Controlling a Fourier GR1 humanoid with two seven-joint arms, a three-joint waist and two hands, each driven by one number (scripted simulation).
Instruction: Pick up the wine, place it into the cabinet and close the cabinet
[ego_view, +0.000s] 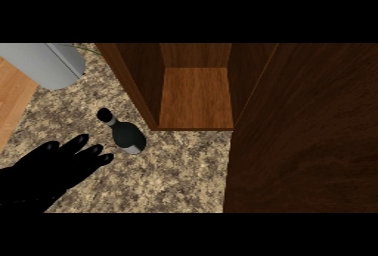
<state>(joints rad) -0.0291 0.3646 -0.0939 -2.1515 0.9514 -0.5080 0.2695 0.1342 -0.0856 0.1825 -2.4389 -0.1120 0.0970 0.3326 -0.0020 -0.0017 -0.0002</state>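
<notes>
Reaching in from the lower left edge of the head view, a black hand (55, 167) lies low over the speckled counter (162, 180), fingers (90, 151) straight and spread, pointing up and to the right. It holds nothing. Being the one at the view's left, it is the robot's left hand; the right hand does not show.

Just beyond the fingertips stands the wine (125, 134), a dark bottle with a black cap and a pale band near its base. From this steep angle it seems to be upright on the counter, its neck pointing toward the upper left, though the tilt is hard to judge. A narrow strip of stone separates the bottle from the nearest fingertip, so hand and bottle are near but apart.

Right of the bottle, and a little farther back, the cabinet (196, 97) is open: its wooden floor and inner walls show, and nothing lies on the shelf. The bottle stands outside it, just beside the front corner of its left wall. The door (310, 135), a broad dark wooden panel, fills the right side of the view, swung out over the counter.

Farthest back, at the upper left, a grey rounded container (44, 62) sits by a strip of light wood (13, 100).
</notes>
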